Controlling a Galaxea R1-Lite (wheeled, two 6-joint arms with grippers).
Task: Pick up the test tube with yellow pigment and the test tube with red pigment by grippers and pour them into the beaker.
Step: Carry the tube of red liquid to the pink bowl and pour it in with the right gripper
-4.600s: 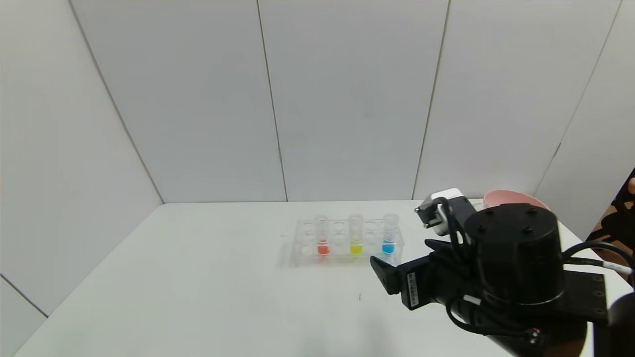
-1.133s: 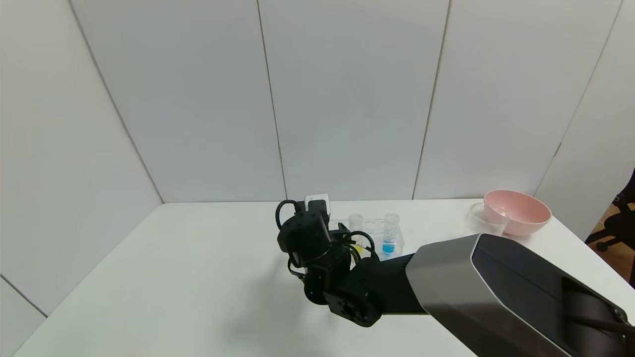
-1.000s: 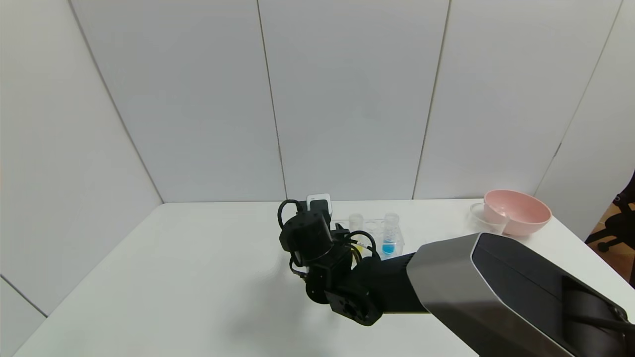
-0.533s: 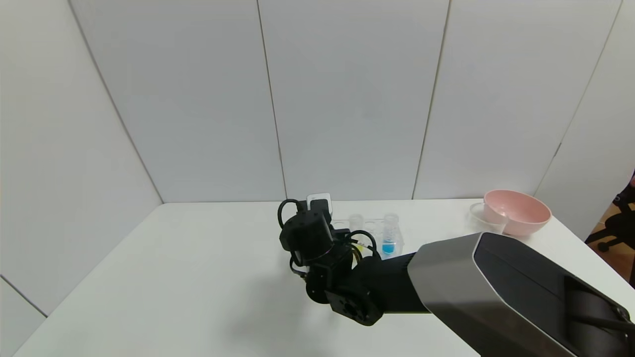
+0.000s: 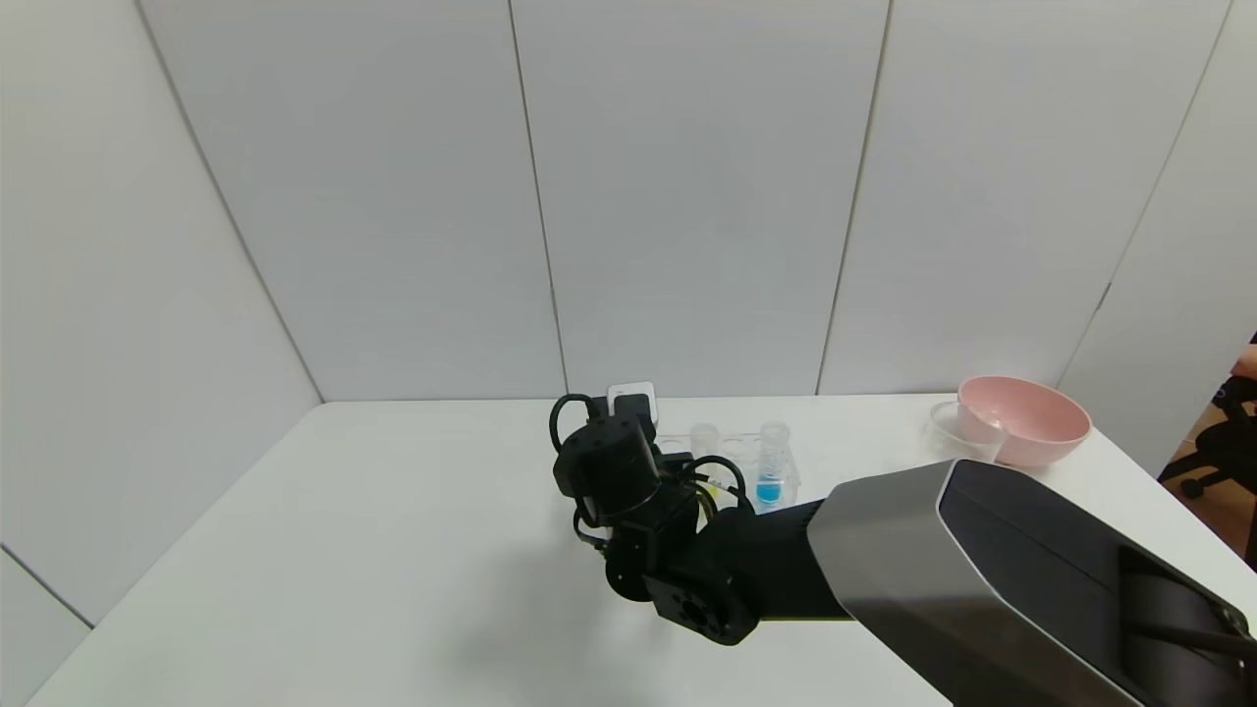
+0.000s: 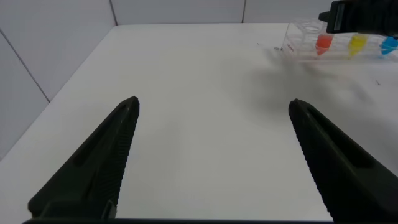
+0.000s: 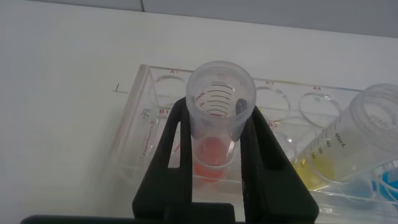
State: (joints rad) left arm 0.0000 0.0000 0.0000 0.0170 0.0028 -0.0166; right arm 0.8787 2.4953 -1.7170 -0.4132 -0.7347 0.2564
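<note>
In rack [image 7: 140,134], red tube [image 7: 217,121] clamped btwn right gripper [image 7: 214,165] jaws.

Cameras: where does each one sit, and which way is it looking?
Head view: up on the robot's head, looking down at the table; the right arm reaches to the rack.
Left wrist view: on the left arm, looking along the open left gripper across the table.
Right wrist view: on the right arm, looking down the right gripper, shut on the red tube.
Both wrist views share the rack and red tube.
</note>
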